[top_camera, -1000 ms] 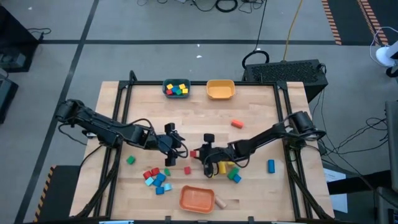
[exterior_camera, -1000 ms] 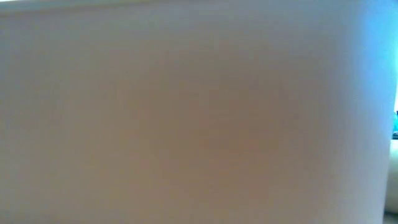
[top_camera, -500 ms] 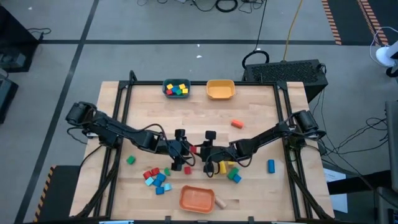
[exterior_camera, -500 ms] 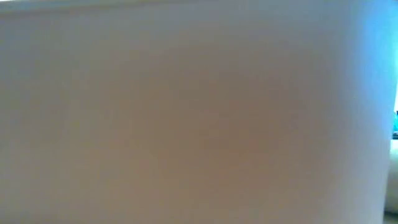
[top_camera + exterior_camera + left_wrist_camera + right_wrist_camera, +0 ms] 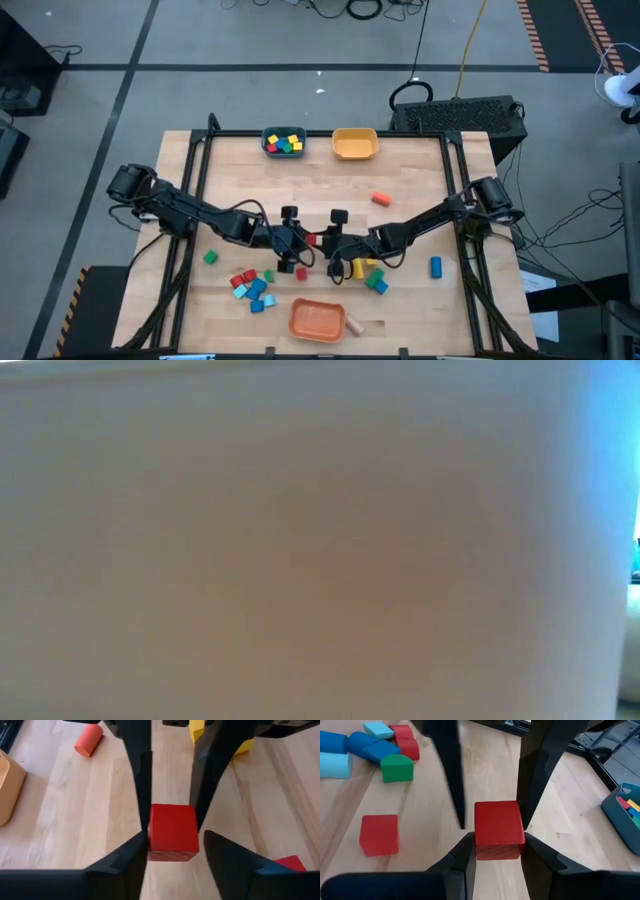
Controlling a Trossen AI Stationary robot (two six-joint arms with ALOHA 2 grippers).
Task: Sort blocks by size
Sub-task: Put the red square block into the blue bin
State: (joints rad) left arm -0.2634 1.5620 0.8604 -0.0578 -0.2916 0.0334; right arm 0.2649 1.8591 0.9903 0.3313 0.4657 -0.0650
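1. A grey tiled floor [image 5: 250, 30] strewn with cables is seen around the pale wooden counter [image 5: 420, 190].
2. At the counter's middle, a small red wooden cube [image 5: 312, 241] is pinched by the right tool while the left tool [image 5: 300, 245] closes around it.
3. Other coloured blocks [image 5: 252, 285] are scattered nearby.
4. The low view is blocked.
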